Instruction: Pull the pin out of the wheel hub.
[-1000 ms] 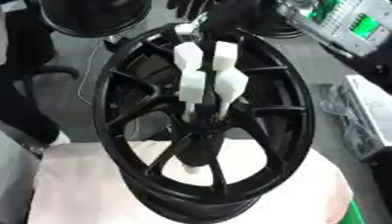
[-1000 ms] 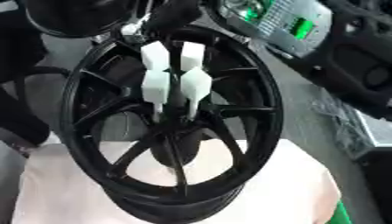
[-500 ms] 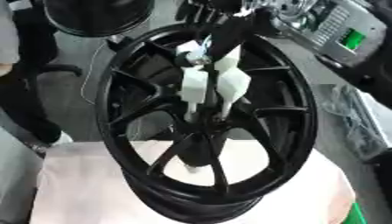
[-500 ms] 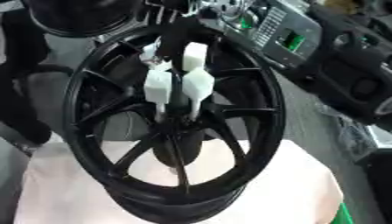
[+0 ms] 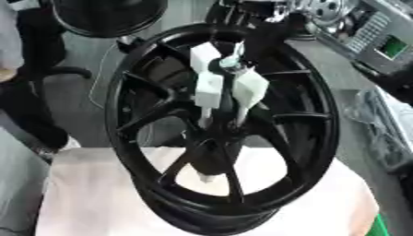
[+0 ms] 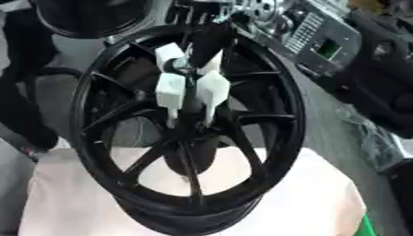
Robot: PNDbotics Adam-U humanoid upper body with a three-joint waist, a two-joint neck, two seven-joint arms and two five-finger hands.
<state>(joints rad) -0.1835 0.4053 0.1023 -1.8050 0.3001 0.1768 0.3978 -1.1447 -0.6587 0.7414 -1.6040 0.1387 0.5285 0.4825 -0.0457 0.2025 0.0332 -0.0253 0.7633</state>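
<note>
From twelve o'clock my right hand point(image 5: 230, 87) has white-tipped fingers point(image 5: 208, 92) open near the pin point(image 5: 219, 115) at the wheel hub point(image 5: 214, 152); pulling off-axis could jam it or tip the wheel point(image 5: 306, 133).

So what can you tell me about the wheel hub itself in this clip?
The wheel hub is a glossy black spoked rim, metal by its look, lying nearly flat. Thin spokes run from a dark centre out to a deep outer ring. Its lower edge rests on a pale pink cloth. A hand with white-tipped fingers reaches down from the top to the centre; it grips no pin.
</note>
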